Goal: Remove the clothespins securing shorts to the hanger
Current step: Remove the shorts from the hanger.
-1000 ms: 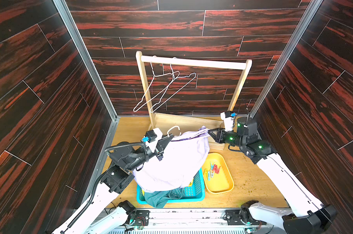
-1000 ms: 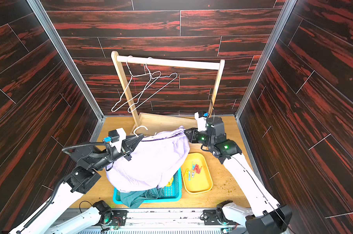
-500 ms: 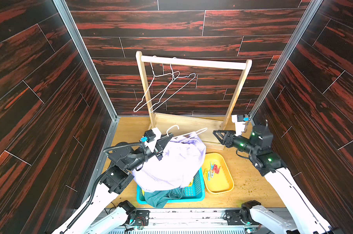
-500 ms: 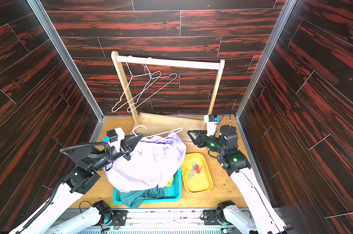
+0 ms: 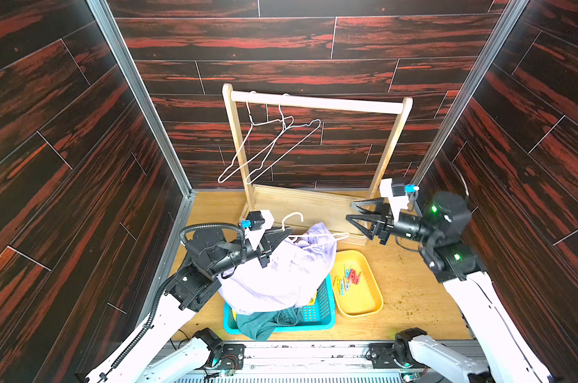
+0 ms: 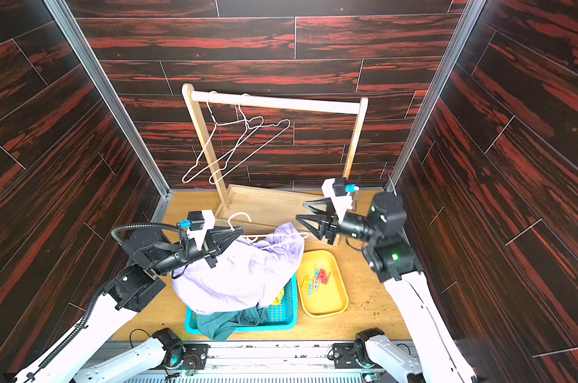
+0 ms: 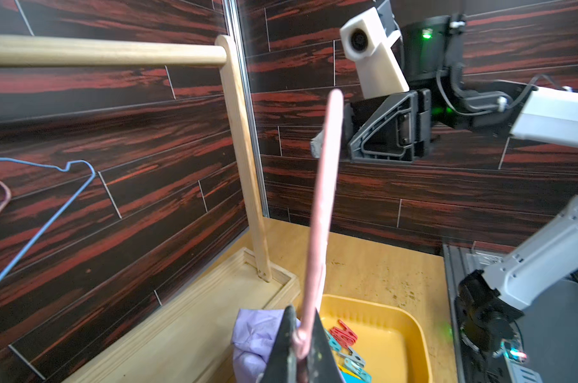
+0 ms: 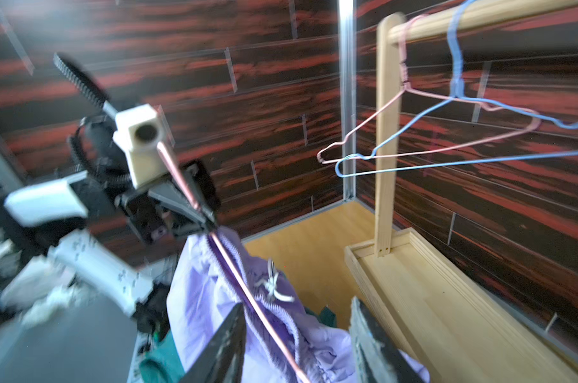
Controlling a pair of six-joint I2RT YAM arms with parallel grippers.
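My left gripper is shut on the hanger, a thin pink wire, close to its hook. In the left wrist view the hanger runs out from between the closed jaws. The lavender shorts hang bunched from the hanger and sag onto the basket. My right gripper hovers just right of the hanger's far end, jaws apart and empty. In the right wrist view the hanger and the shorts lie beyond the open jaws. Several clothespins lie in the yellow tray.
A blue basket under the lavender shorts holds dark teal shorts. Behind stands the wooden rack with two bare wire hangers on its rail. Dark walls close in on three sides.
My right gripper has opened and drawn back to the right, away from the hanger's end. The lavender shorts have slumped lower toward the basket. My left gripper has stayed put.
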